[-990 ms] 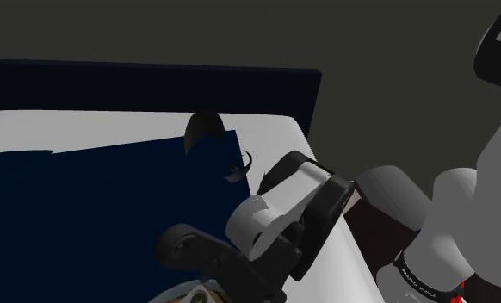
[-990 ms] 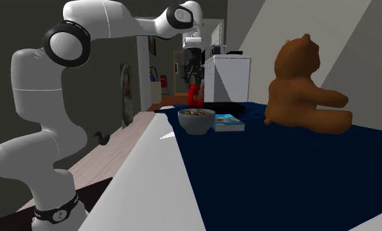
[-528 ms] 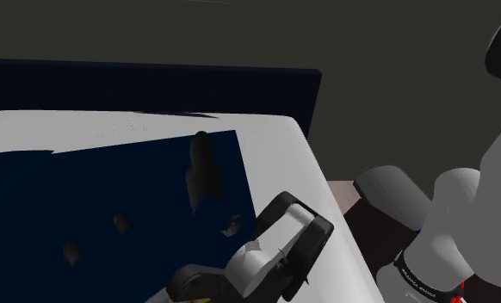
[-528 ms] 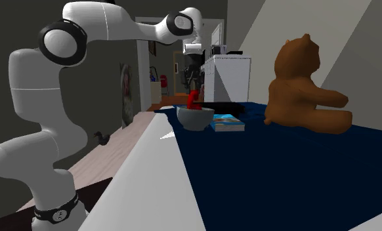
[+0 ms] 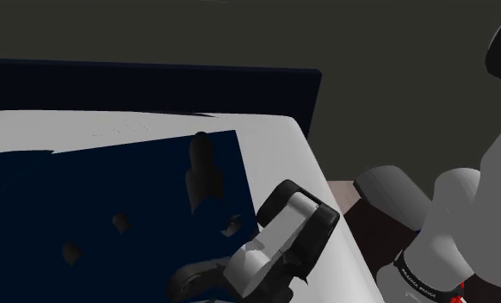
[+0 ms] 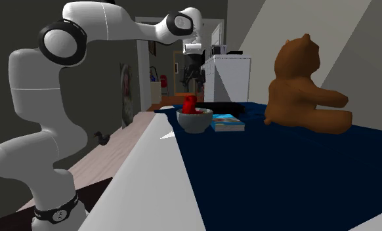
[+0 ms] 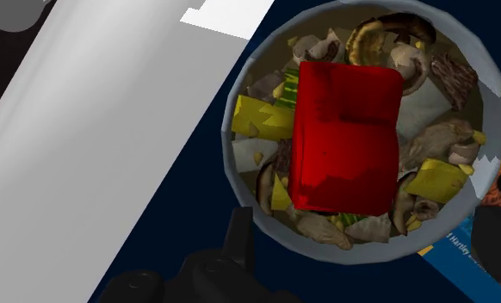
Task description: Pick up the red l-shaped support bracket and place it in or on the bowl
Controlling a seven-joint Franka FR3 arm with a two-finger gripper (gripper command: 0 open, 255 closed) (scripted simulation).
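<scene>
The all-black two-finger pincer (image 7: pixel 368 231) is seen with its fingers standing well apart and clasping nothing; in the wrist view it hangs directly over the grey round bowl (image 6: pixel 195 125), and in the second exterior view it is found at the bowl's 12 o'clock, clear of the rim. Between the parted fingers, but touched by neither, the red L-shaped support bracket (image 7: pixel 343 138) is seen lying on the heap of brown and yellow food pieces (image 7: pixel 429 176) inside the bowl, so the task's thing is judged to be already in place. The bowl is set on the bed with the dark blue cover (image 6: pixel 281 177), near the bed's white edge. In the second exterior view a flat blue-covered book (image 6: pixel 228 123) is seen just beside the bowl at its 3 o'clock, and a brown teddy bear (image 6: pixel 304 82) is seated well apart at about 2 o'clock. The step in hand is judged to be the end of the placing. What is called for next is a straight lift away, so that the bracket and the bowl's rim are not brushed.
</scene>
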